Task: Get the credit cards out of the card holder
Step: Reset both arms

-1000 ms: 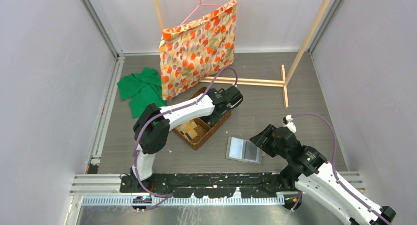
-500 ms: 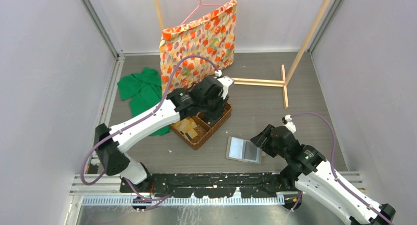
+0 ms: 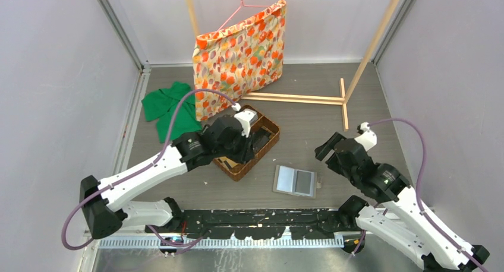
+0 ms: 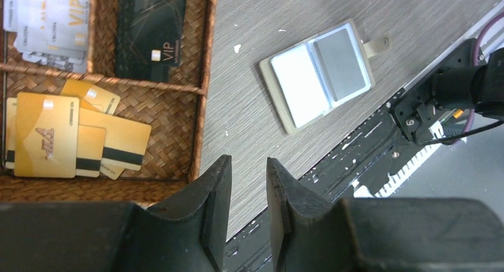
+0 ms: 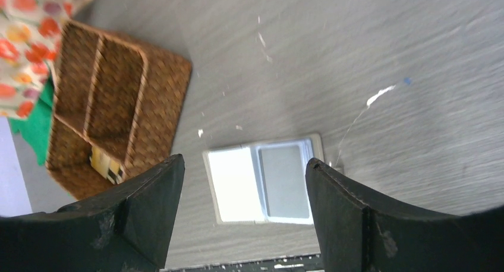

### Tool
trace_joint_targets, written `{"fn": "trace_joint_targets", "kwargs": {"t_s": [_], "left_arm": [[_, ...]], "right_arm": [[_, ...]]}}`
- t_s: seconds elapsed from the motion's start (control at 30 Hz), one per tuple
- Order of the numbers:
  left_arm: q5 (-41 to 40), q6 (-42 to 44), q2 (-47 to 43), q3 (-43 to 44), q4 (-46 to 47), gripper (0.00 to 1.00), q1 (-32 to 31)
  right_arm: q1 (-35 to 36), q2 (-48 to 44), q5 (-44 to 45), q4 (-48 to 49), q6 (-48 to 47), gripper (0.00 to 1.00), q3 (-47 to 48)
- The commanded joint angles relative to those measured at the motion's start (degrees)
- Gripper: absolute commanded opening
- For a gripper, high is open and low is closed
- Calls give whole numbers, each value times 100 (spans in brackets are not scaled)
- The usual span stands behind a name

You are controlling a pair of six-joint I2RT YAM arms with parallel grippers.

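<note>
Okay, big to small. One grey table (image 3: 368, 106), one floral bag (image 3: 241, 52) on a hanger at the back, one green cloth (image 3: 169, 108), two arms.

One wicker basket (image 4: 205, 106) has three compartments in view. The left gripper (image 4: 248, 165) hovers above its near edge, fingers almost together with a thin slit, gripping nothing. The right gripper (image 5: 243, 161) hangs raised behind and to the right of the card holder (image 3: 295, 180), spread wide and empty.

The single holder lies open and flat on the table, between the basket and the right arm, with its pale panel on the basket side and its dark panel on the other.

The step looks like drawing both arms back. The pale panel glares white, so I cannot tell if a card remains.

If one does, pin the dark panel with one gripper so the holder doesn't skate. Come in low with the other and pinch only the card's edge.

In the basket:
- Pale credit cards (image 4: 47, 16): a stack, at least two.
- Gold cards (image 4: 47, 135): at least four, overlapping.
- Black cards (image 4: 151, 22): at least two.
</note>
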Motion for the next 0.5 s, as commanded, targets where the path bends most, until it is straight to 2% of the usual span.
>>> {"fn": "trace_joint_targets", "kwargs": {"t_s": [0.0, 0.2, 0.47], "left_arm": [[-453, -232, -350, -505, 518, 30, 5], [-473, -515, -695, -1064, 881, 29, 5], [-562, -451, -1348, -1552, 1372, 29, 5]], "right_arm": [[31, 163, 1361, -566, -391, 79, 843], [31, -41, 2185, -610, -582, 82, 1203], [33, -529, 2428, -637, -396, 82, 1005]]}}
